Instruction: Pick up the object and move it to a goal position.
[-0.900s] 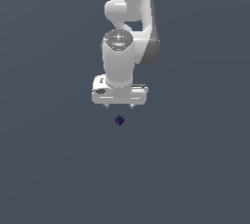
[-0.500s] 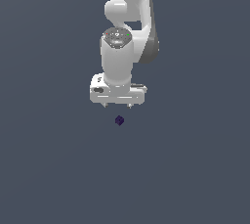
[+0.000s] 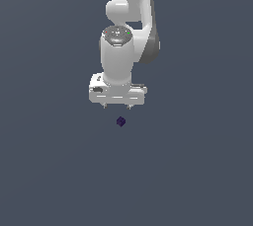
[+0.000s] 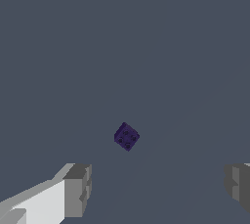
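The object is a tiny dark purple-navy cube (image 3: 120, 121) lying on the plain grey floor. In the wrist view the cube (image 4: 126, 136) shows dimpled faces and sits ahead of the gap between the two grey fingertips (image 4: 78, 190). My white gripper (image 3: 117, 106) hangs above and slightly behind the cube, pointing down, with its jaws wide apart and nothing between them. It does not touch the cube.
The white arm (image 3: 129, 3) rises from the gripper toward the top of the exterior view. The grey floor (image 3: 197, 170) is flat and featureless all around.
The gripper has moved slightly left and a little up in the exterior view. The cube has not moved.
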